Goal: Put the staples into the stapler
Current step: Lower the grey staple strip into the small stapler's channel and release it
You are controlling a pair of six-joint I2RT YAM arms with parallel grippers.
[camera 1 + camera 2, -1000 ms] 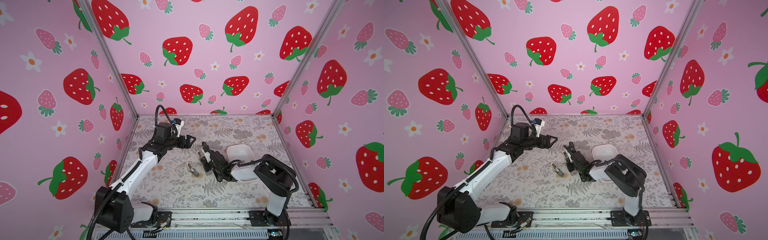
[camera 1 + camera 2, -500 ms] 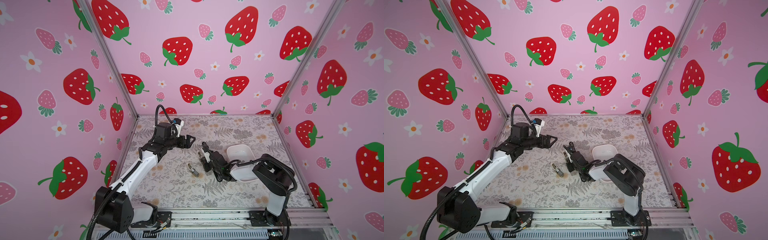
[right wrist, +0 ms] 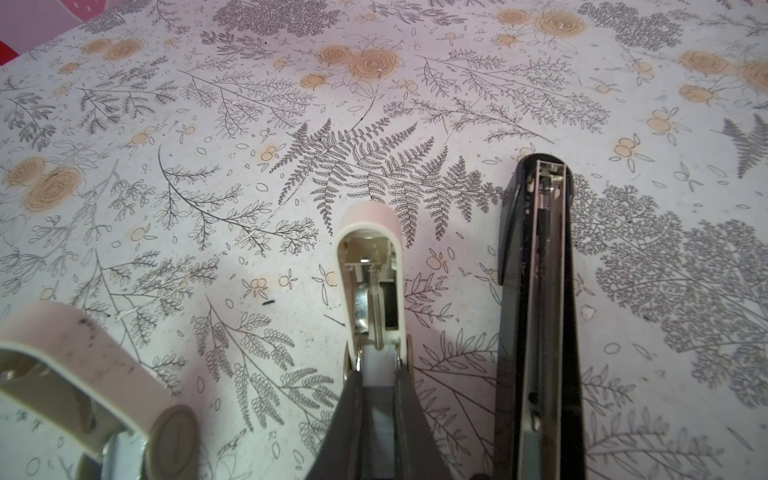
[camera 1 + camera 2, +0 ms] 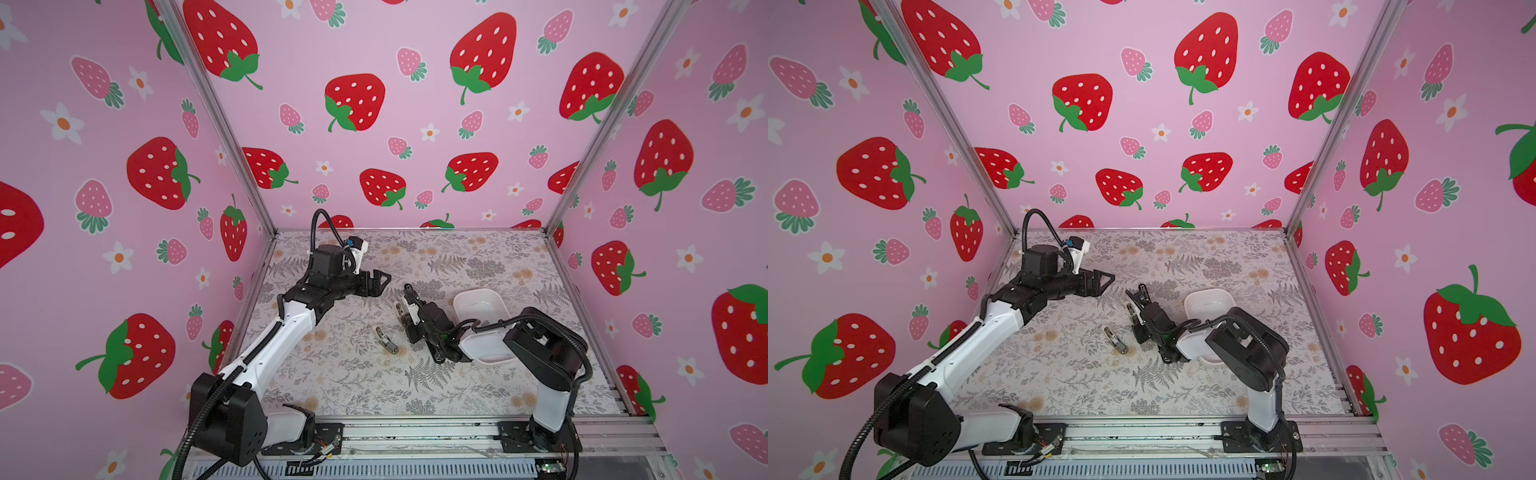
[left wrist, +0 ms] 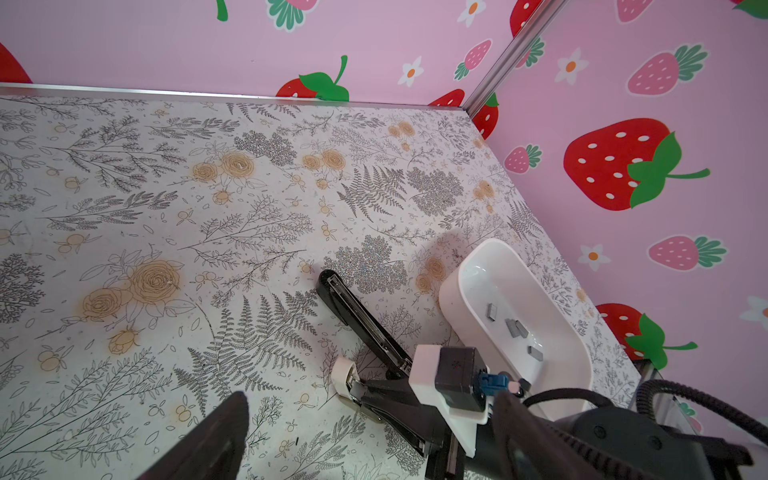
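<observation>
the staples (image 5: 515, 328) lie loose in the white tray (image 5: 478, 249), none loaded yet; the right gripper (image 3: 377, 368) is clenched on the hinge end of the opened pink stapler (image 3: 370, 224), beside a black stapler (image 3: 536, 291); the left gripper (image 4: 384, 279) hangs released and empty; fetching and inserting a strip remain

In both top views we see free table (image 4: 457, 257) across the upper part and along the lower edge. Centre is tight: right tool (image 4: 409, 313) gripping the pale stapler (image 3: 370, 266), black stapler (image 3: 540, 291) just beside, third stapler (image 4: 386, 341) lower left, white dish (image 4: 476, 292) right. Left tool (image 4: 380, 281) hangs spread at centre-left, with a narrow gap between it and the black stapler.
</observation>
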